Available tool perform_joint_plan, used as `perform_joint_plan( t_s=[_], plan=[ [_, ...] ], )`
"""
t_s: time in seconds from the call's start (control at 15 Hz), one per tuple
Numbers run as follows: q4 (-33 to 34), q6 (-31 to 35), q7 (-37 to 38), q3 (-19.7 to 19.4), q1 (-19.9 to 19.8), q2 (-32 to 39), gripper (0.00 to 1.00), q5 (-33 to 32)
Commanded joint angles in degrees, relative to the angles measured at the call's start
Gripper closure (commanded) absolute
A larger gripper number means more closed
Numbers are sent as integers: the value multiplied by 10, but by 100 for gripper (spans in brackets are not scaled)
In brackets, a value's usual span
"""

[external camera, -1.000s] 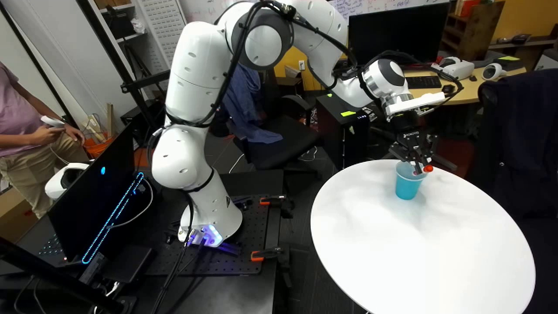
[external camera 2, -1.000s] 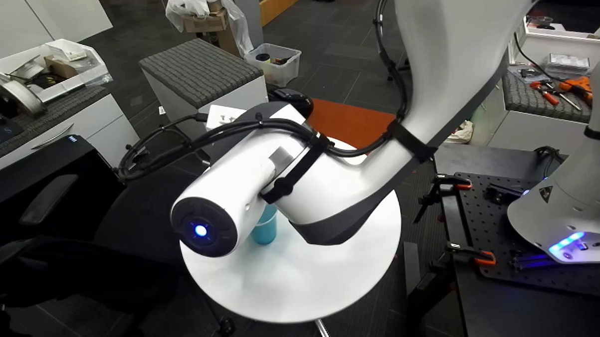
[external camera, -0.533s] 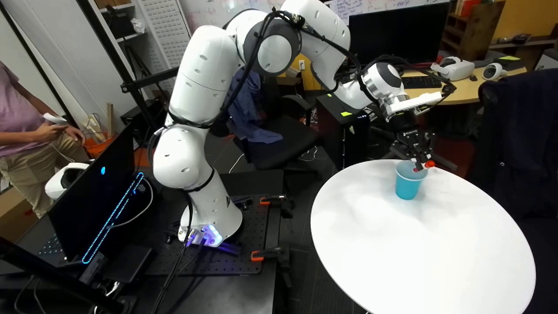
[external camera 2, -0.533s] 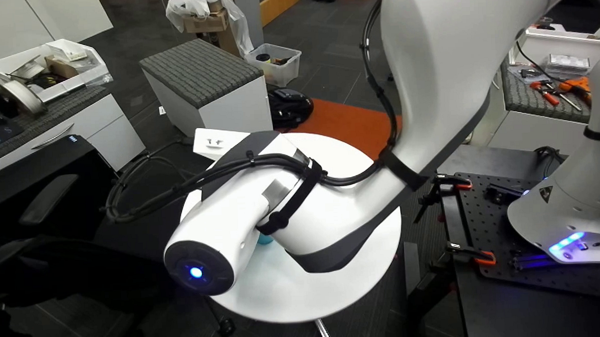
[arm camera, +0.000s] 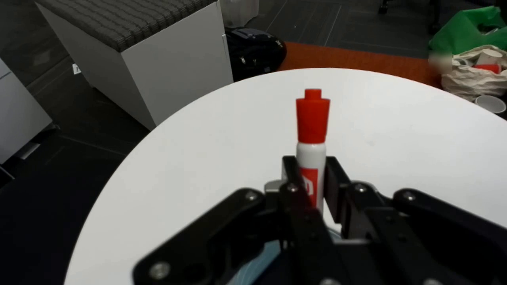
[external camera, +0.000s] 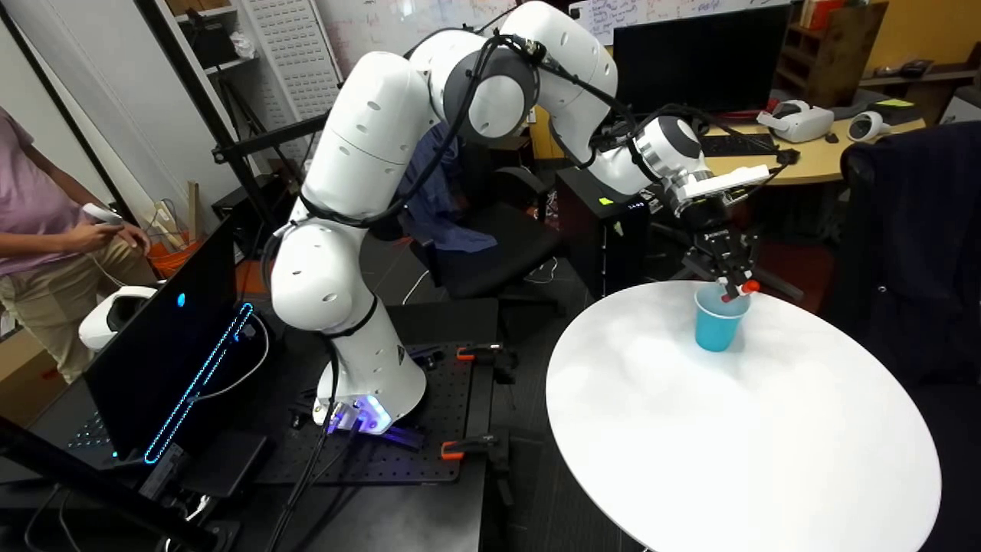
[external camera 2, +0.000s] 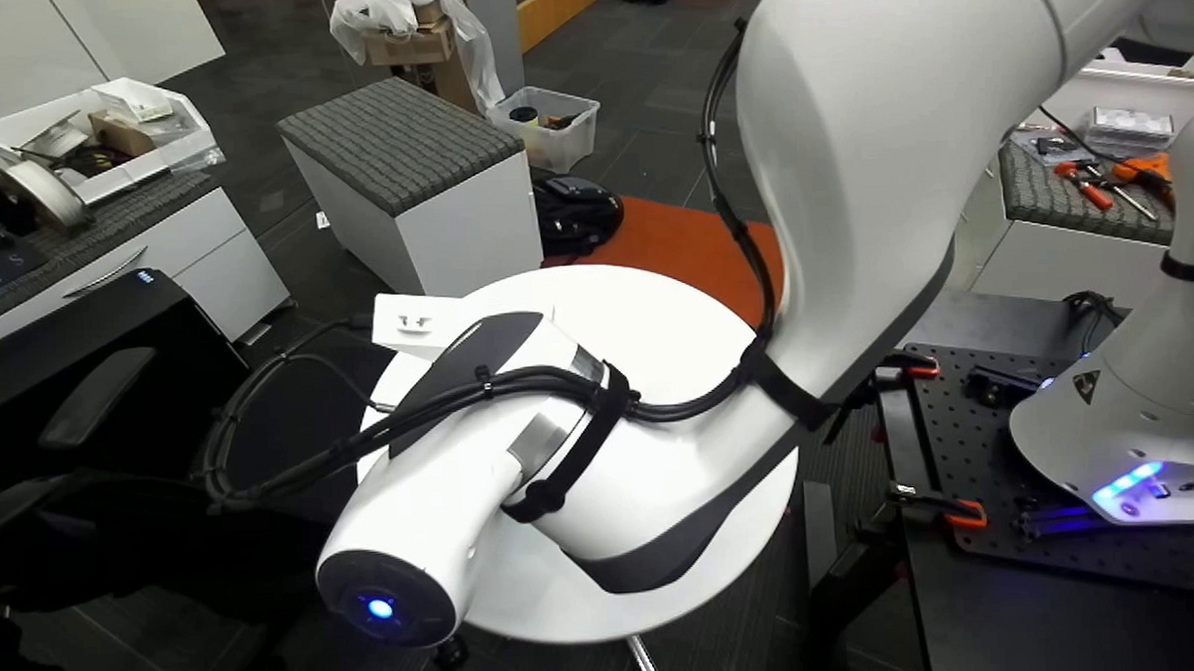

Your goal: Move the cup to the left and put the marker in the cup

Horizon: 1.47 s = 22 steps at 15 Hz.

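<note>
At the left in an exterior view, a person in a pink shirt [external camera: 34, 192] holds a white device [external camera: 102, 214]. Further right, my white jointed arm [external camera: 360, 146] reaches over a round white table [external camera: 736, 452], where a small light-blue, tapered, plastic-looking cup [external camera: 715, 330] stands upright near the edge. Above its mouth, my black two-fingered gripper [arm camera: 311, 170] pinches a short white red-capped marker [arm camera: 311, 151], capped end jutting right; whether the opposite end dips inside, I cannot tell.
</note>
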Motion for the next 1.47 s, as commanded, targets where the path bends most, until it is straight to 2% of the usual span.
perform_joint_plan(
  t_s=[0.0, 0.87, 1.4],
  plan=[
    [40, -37, -32, 2, 3, 26, 95, -11],
    [111, -66, -99, 0, 12, 95, 95, -11],
    [128, -76, -106, 0, 29, 120, 95, -11]
  ],
)
